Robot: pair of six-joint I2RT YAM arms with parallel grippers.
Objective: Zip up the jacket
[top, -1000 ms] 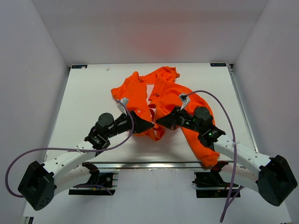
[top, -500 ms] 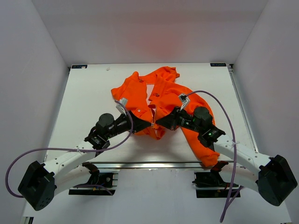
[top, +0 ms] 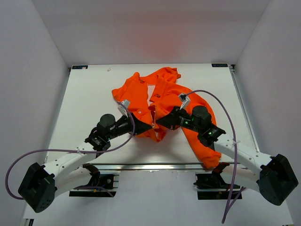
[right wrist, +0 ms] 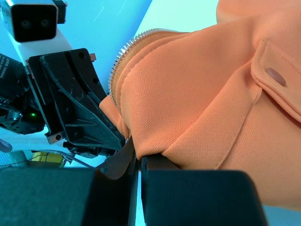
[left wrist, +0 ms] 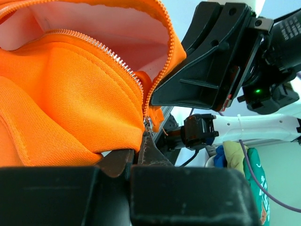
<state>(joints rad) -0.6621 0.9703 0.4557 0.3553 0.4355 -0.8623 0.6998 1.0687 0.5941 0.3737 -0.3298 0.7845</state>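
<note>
The orange jacket lies crumpled on the white table, its front open and its sleeve trailing toward the right arm. Both grippers meet at its lower hem. My left gripper is shut on the jacket at the bottom end of the zipper, where a small metal piece shows just above the tips. My right gripper is shut on a fold of the other front panel, beside its zipper teeth. The flap pocket shows at the right.
Grey walls close the table in on three sides. A metal rail runs along the near edge between the arm bases. Purple cables loop over both arms. The two grippers' fingers nearly touch each other.
My left gripper has gone from open to shut on the jacket's zipper end. The right arm has hardly moved, still pinching its fold.
</note>
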